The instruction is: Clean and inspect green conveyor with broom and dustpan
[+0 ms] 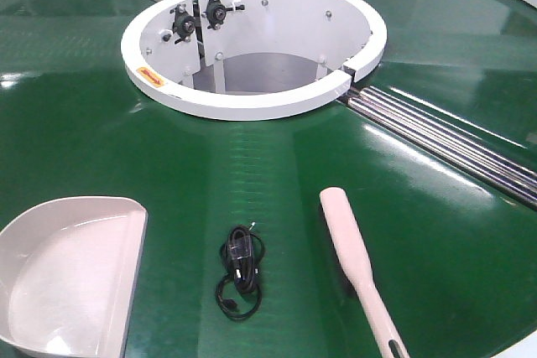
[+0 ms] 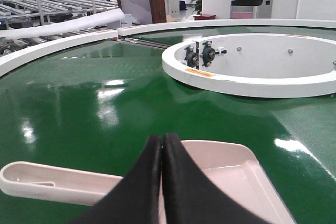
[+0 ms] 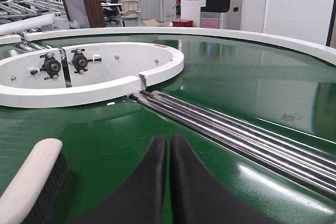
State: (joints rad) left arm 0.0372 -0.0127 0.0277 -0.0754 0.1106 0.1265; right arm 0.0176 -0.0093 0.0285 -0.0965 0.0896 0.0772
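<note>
Belt: the glossy dark green conveyor [image 1: 84, 106] fills the front view as a ring around a white circular metal hub [image 1: 243, 108], which sits at 12 o'clock.
Rails: chrome roller rails [image 1: 445, 144] cross the belt from the hub's rim toward 4 o'clock. A second set leaves the hub toward 11 o'clock.
Scoop: the pale beige-pink plastic dustpan [image 1: 67, 274] lies flat on the belt at 7 o'clock from the hub, with its wide flat lip facing 3 o'clock. In the left wrist view its straight handle runs off toward 9 o'clock.
Brush: the long pale beige-pink plastic broom [image 1: 352, 249] lies on the belt at 5 o'clock from the hub. Its paddle end points to 11 o'clock and its slim handle reaches the lower edge. Dark bristles show beneath it in the right wrist view.
Cable: a coiled black cable bundle [image 1: 241, 270] lies at 6 o'clock, between dustpan and broom and apart from both.
Left arm: the left gripper [image 2: 161, 139] has its black fingers pressed together with nothing between them, in front of the dustpan's tray.
Right arm: the right gripper [image 3: 169, 140] has its fingers closed on nothing over bare belt. The broom's head is at its 8 o'clock.
</note>
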